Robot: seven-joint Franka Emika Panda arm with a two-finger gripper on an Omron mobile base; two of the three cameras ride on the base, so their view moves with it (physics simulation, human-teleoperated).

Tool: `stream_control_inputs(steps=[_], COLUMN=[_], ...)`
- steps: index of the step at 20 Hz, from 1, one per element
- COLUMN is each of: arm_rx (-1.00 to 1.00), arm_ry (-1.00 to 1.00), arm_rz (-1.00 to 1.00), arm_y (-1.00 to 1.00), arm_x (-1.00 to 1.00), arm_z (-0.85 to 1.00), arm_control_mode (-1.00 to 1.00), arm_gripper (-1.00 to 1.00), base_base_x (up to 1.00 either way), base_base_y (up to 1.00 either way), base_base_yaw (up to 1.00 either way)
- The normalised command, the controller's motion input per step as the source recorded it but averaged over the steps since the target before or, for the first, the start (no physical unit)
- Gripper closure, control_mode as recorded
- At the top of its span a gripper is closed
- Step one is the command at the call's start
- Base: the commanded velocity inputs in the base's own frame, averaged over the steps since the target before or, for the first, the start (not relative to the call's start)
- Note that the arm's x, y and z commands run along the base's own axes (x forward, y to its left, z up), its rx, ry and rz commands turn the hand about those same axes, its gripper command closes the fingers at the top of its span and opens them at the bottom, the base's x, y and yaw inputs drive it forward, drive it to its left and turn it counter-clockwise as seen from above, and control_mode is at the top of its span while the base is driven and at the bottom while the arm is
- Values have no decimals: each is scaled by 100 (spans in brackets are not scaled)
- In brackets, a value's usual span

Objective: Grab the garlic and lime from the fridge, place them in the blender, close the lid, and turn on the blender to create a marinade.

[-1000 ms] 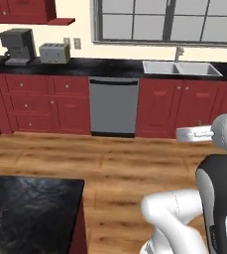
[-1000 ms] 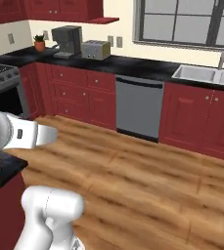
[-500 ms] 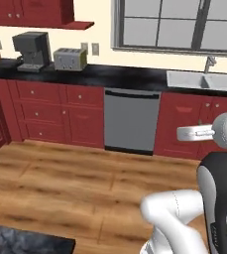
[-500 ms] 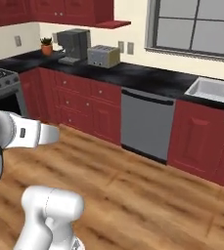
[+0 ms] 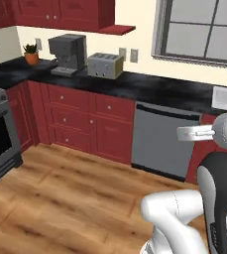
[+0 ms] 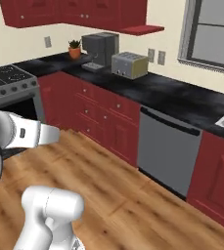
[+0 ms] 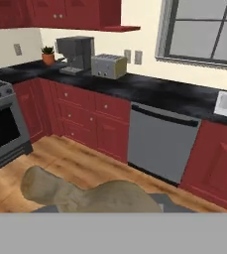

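Garlic (image 7: 92,196): tan lumpy bulb right up against the hand camera, at the claw, above the wood floor.
Claw: fingertips hidden behind the bulb; looks closed on it.
Open room: wide bare wood floor (image 5: 60,198) ahead.
Edges: black counter (image 6: 182,105) over red cabinets, dishwasher (image 5: 162,141) below.
Around: stove (image 7: 1,124) left; coffee maker (image 5: 70,53), toaster (image 5: 105,65), potted plant (image 5: 31,53) on the counter.

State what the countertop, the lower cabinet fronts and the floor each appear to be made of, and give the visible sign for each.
Countertop: looks like polished black stone, judging by its pale mottling and soft sheen.
Lower cabinet fronts: seemingly painted or stained wood in deep red, with framed panels and small pale knobs.
Floor: appears to be wood planking, with warm brown grain and visible board seams; it could equally be laminate.
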Motion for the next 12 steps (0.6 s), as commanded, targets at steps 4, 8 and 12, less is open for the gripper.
stream_control_inputs(steps=[4, 8, 12], arm_rx=[0, 0, 0], arm_ry=[0, 0, 0], arm_rz=[0, 0, 0], arm_y=[0, 0, 0], arm_x=[0, 0, 0], arm_z=[0, 0, 0], arm_control_mode=[100, 100, 100], arm_gripper=[100, 100, 100], base_base_x=[95, 66, 51], base_base_y=[-13, -10, -7], base_base_yaw=[80, 92, 97])
